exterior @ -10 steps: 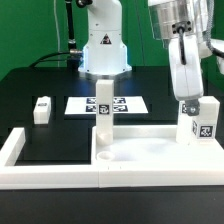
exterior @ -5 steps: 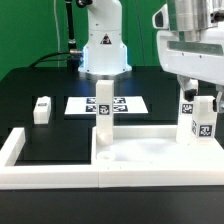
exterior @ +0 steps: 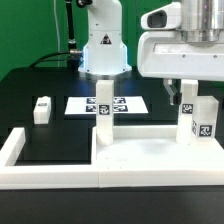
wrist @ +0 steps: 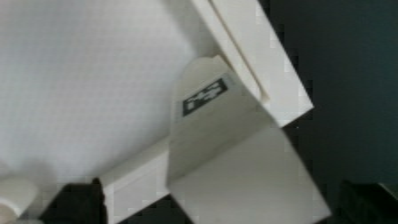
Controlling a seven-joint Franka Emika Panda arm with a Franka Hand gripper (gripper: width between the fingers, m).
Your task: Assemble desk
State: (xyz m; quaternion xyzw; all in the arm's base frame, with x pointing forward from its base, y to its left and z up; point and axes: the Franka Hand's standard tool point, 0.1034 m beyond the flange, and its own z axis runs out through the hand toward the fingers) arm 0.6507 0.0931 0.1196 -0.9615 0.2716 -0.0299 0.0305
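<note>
The white rimmed tabletop (exterior: 150,152) lies flat at the front, inside the border wall. Square tagged legs stand upright on it: one at its far left corner (exterior: 103,110) and one at its far right corner (exterior: 199,122). A third leg (exterior: 41,108) lies loose on the black table at the exterior view's left. My gripper (exterior: 184,94) hangs over the top of the fourth leg, its fingers apart on either side of it and looking open. In the wrist view that leg (wrist: 222,150) with its tag runs between the dark blurred fingertips. The fourth leg stands on the tabletop too, just right of the right leg.
The low white U-shaped border wall (exterior: 20,150) runs along the front and up the left side. The marker board (exterior: 128,103) lies flat behind the left leg. The robot's base (exterior: 104,50) stands at the back.
My hand has turned about a quarter turn above the fourth leg, its broad side now facing the exterior camera. The leg's tag faces the same way as before.
</note>
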